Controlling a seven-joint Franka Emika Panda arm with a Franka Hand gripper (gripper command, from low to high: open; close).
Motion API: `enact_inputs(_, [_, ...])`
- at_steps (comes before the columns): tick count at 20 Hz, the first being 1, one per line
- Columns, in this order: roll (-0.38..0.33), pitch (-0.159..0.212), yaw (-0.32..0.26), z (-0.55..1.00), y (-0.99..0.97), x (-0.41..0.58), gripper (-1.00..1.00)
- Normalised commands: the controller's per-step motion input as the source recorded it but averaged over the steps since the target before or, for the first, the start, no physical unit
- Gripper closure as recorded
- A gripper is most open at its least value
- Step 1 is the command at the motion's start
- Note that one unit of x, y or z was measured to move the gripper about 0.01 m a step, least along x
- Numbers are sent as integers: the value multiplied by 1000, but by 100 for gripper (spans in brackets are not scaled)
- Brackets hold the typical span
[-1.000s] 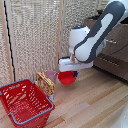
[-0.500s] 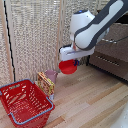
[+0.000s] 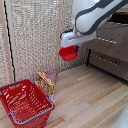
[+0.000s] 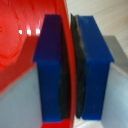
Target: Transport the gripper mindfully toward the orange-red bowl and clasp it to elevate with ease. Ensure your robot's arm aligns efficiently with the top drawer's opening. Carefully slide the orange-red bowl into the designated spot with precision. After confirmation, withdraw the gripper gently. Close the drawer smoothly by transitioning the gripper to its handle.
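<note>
While we look at the exterior view, we see the robot's arm (image 3: 95,15) reaching in from the upper part of the exterior view's right, with the gripper (image 3: 71,44) hanging beneath its white hand. We see the orange-red bowl (image 3: 68,53) held up in the air, clear of the wooden floor (image 3: 95,95), just below the hand and in front of the pale woven screen (image 3: 35,40). From the wrist view we see the two blue fingers (image 4: 50,65) pressed onto the bowl's thin red rim, one pad on each side of the wall, so the claw is pinching the bowl.

We find the top drawer (image 3: 107,37) on the exterior view's right, behind the arm, its dark-brown front partly hidden; we cannot tell from here whether it stands open. A lower drawer front (image 3: 110,62) sits beneath it, with a slim bar across it.

Down on the floor at the exterior view's left we see a big red lattice basket (image 3: 22,102). Just beside it stands a small box (image 3: 46,83), and a small pink cup (image 3: 51,76) sits close behind that, well below the lifted bowl.
</note>
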Motion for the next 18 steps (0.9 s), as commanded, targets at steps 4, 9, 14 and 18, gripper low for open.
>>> enact_inputs(4, [0,12,4,831,-77,517,100])
enact_inputs(9, [0,147,-70,870,-87,206,100])
enact_inputs(14, [0,151,-109,871,-167,137,100])
enact_inputs(18, [5,46,-98,994,-196,184,100])
